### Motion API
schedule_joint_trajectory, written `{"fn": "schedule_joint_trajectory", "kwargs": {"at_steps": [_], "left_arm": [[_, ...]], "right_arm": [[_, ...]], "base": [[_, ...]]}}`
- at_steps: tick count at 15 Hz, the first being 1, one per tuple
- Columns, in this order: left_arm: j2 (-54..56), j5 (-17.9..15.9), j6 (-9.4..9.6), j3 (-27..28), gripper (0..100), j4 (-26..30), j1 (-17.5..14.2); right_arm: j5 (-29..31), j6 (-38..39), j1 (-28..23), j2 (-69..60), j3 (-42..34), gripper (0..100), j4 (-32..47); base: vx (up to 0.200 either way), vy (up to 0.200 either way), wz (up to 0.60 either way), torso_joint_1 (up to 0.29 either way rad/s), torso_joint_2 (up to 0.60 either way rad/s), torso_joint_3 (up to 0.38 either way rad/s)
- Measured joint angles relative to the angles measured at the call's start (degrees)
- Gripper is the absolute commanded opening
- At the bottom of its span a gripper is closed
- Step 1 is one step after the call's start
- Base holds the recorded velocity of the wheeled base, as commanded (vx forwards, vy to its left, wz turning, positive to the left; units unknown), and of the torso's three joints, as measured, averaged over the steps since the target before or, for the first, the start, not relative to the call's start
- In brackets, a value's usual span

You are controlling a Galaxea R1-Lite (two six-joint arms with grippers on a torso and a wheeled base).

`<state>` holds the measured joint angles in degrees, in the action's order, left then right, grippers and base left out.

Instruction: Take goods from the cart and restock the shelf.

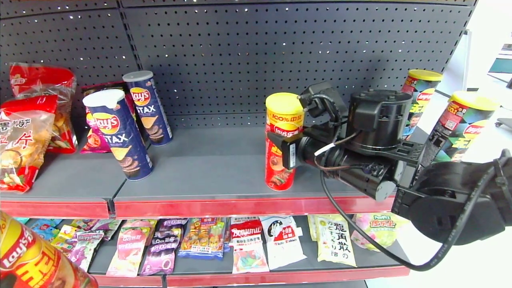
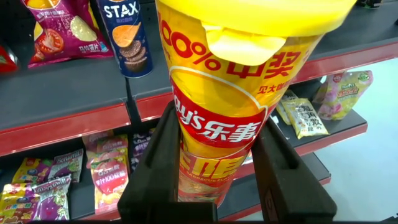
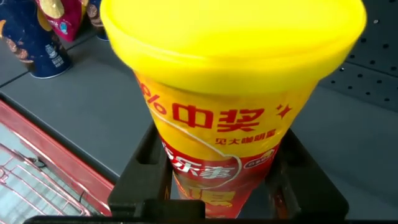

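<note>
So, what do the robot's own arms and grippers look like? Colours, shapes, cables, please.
The right arm is matte black, built of round, drum-like joint housings. A thick black cable loops under it, and thinner wires carry a white tag. The left gripper and right gripper each have two flat black fingers.
</note>
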<state>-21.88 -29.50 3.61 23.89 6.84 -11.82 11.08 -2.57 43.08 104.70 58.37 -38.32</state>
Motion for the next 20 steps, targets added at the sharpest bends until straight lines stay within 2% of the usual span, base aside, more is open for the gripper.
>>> {"fn": "schedule_joint_trajectory", "kwargs": {"at_steps": [20], "left_arm": [[0.88,-0.05,0.00,-0.24,0,0.20,0.01]], "right_arm": [[0.13,0.20,1.24,-0.71,-1.16,0,0.41]], "base": [[0.000,0.000,0.00,0.000,0.00,0.000]]}}
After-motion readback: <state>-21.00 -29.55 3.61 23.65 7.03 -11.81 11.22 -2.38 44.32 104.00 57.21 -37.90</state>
